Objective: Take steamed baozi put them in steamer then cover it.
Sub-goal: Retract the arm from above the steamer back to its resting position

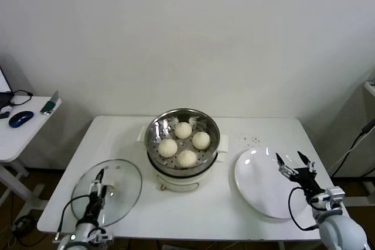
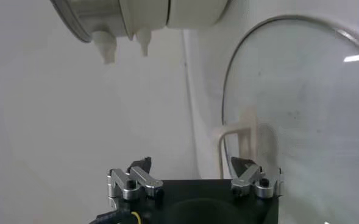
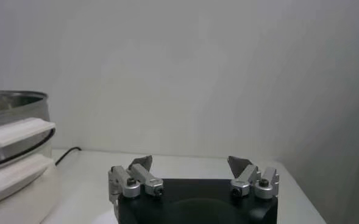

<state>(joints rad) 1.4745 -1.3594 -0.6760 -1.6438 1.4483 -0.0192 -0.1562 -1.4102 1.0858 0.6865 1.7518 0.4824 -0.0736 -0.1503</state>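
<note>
I see four steamed baozi [image 1: 184,143] sitting in the steamer [image 1: 183,150], ahead between my grippers. My left gripper [image 1: 99,181] hovers over the glass cover [image 1: 108,191], fingers apart and empty. My right gripper [image 1: 295,163] hangs spread wide above the white plate [image 1: 263,194].

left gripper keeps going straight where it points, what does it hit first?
Probably the glass lid: the left gripper, jaws open, hangs over its middle, aimed toward the lid's cream bar handle. How high it clears the glass is unclear; the steamer sits beyond.
</note>
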